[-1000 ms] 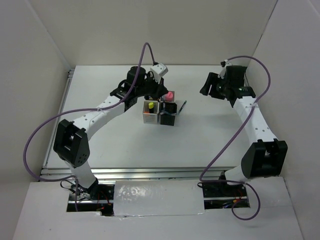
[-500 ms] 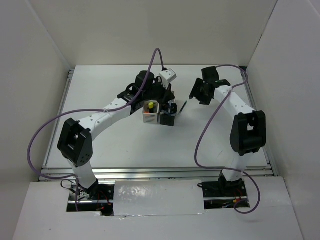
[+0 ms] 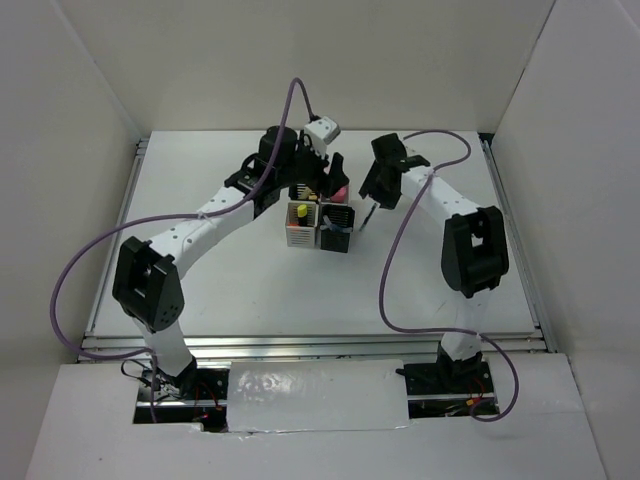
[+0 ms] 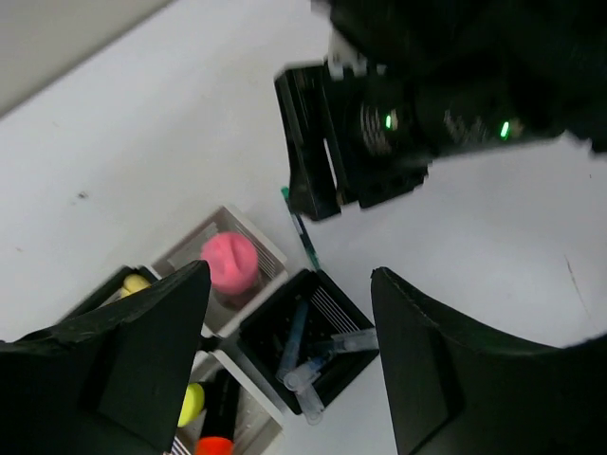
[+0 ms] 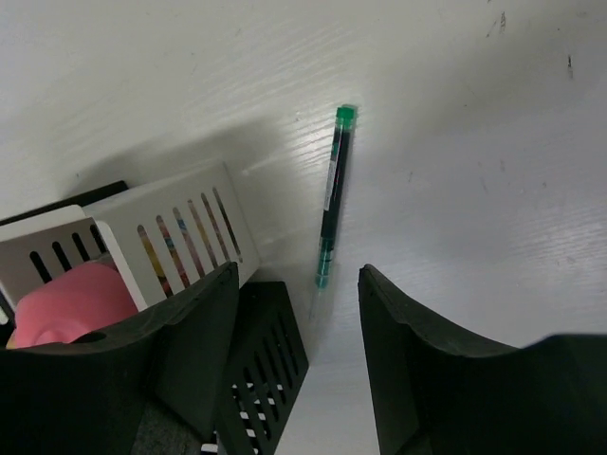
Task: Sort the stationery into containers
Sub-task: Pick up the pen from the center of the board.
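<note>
1. Top external view shows us the containers (image 3: 300, 238), four square cups clustered mid-table. The near-left white one holds a yellow highlighter (image 3: 298, 211).
2. We see thin pens (image 4: 302, 353) lying in the near-right black cup (image 4: 334, 308).
3. Farther back, a round pink object sits in the far-right white cup (image 5: 185, 227).
4. We find a green pen (image 5: 332, 194) lying flat on the table (image 3: 200, 290), just right of the cluster.
5. Above it hangs the right gripper (image 5: 297, 284), its fingers spread and holding nothing.
6. We see the left gripper (image 4: 289, 284) over the cluster's far side, jaws wide apart and empty.
</note>
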Robot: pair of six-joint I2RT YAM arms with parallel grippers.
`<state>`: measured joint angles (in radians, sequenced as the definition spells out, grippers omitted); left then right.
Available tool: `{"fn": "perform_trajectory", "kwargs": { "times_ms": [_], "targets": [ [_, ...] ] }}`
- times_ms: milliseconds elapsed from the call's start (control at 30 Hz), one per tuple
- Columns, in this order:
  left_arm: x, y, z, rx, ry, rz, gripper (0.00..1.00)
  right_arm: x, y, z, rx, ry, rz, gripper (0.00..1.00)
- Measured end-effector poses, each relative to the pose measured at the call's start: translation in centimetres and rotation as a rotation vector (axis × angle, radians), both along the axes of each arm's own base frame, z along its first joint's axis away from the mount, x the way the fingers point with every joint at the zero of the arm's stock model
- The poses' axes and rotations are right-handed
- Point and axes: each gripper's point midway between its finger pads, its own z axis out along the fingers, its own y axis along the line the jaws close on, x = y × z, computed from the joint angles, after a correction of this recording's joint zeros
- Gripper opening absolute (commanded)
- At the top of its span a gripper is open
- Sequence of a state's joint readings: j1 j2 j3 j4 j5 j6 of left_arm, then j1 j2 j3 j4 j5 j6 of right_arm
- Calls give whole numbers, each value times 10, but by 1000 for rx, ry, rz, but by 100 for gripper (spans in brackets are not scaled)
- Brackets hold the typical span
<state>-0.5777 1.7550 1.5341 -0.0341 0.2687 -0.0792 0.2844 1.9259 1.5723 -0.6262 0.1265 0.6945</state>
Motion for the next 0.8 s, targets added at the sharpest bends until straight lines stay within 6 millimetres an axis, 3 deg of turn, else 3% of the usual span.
{"fn": "perform_trajectory", "kwargs": {
  "times_ms": [167,467,633,800],
  "targets": [
    [15,13,46,-53,-76,46,81,3,11,-19,-43,26,-11,59],
    [0,50,99,-114,-130,102,81,7,0,-61,-110,101,-42,58],
    [-7,66,103,-126,-127,126,81,13,2,-76,-113,123,-36,53],
    [-6,75,83,-112,-79,149,81,15,2,-84,-123,139,-35,43]
  ]
}}
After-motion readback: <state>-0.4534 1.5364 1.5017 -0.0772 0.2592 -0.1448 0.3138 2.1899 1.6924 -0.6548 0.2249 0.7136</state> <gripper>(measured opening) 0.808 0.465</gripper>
